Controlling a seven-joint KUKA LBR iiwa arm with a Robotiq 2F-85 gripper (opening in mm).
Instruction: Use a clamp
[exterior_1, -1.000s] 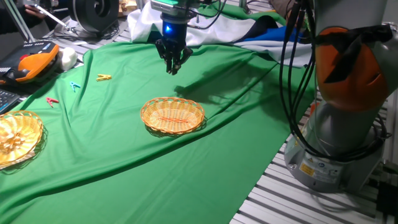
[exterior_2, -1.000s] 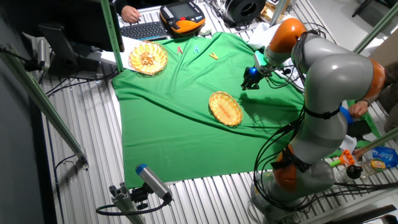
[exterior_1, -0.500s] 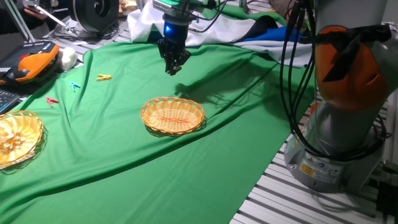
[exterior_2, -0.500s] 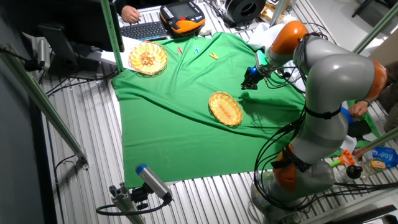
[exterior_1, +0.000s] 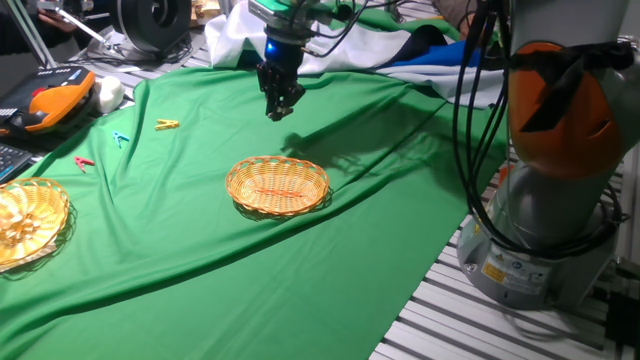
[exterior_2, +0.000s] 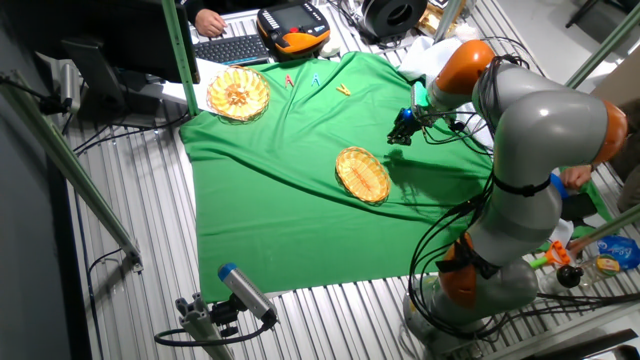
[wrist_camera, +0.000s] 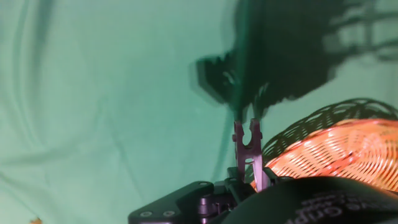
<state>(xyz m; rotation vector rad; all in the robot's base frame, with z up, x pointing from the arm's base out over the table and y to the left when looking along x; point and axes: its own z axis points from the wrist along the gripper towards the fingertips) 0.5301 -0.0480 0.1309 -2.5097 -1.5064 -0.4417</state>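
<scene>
Currently clamped in the hand (wrist_camera: 249, 165): clamp (wrist_camera: 247, 149), held above the green cloth (exterior_1: 330, 190) toward the far edge of the counter, beyond the wicker basket (exterior_1: 278, 186). Possible fault: slipping or twisting out, given the narrow grip on a small clip. Long axis in line with the fingers, open forked end pointing away from the hand, down toward the cloth.

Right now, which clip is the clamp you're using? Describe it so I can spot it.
Above the green cloth, beyond the basket, hangs the gripper. The clamp is the small dark clip in its fingers, unlike the yellow clip lying on the cloth.
</scene>
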